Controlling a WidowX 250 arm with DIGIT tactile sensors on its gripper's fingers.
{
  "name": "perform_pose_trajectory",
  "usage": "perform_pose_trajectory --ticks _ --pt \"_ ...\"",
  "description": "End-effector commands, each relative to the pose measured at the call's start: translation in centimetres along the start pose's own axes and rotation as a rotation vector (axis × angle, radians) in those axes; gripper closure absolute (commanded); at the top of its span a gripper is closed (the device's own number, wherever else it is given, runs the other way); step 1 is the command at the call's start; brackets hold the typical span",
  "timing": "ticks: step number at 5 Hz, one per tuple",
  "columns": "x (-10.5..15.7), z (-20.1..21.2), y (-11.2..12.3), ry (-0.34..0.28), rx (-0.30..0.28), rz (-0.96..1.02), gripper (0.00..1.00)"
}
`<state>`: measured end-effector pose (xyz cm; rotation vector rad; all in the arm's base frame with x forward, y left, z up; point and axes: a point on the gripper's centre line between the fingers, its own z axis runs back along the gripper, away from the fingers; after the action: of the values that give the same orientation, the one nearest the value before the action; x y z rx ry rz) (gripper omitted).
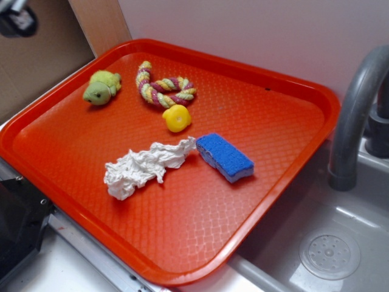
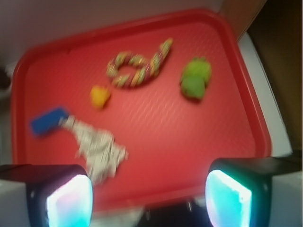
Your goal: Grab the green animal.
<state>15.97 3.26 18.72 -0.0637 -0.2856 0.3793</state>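
Note:
The green animal (image 1: 101, 88) is a small plush with an olive head and a fuzzy yellow-green body. It lies in the far left corner of the orange tray (image 1: 213, 207). In the wrist view the green animal (image 2: 195, 79) sits upper right on the tray (image 2: 189, 151), far ahead of my gripper (image 2: 149, 198). The gripper is open and high over the tray's near edge, with nothing between its fingers (image 2: 71, 201). Only a dark, blurred part of the arm (image 1: 15, 18) shows in the exterior view's top left corner.
A braided red-yellow-green rope (image 1: 163, 88) lies right of the animal, with a small yellow piece (image 1: 177, 117) below it. A crumpled white cloth (image 1: 143, 167) and a blue sponge (image 1: 225, 157) lie mid-tray. A grey faucet (image 1: 355, 115) and a sink drain (image 1: 329, 252) are at the right.

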Motion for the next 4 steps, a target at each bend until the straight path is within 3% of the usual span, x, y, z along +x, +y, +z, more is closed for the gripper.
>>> perform_pose_trajectory --ticks 1,3,4 --pt "5.1 -4.7 4.9 -0.129 0.143 0.176 0.0" --pt "7.1 -9.9 6.1 -0.123 0.227 0.222 0.0" --pt "7.2 -13.2 5.8 -0.084 0.255 0.187 0.0"
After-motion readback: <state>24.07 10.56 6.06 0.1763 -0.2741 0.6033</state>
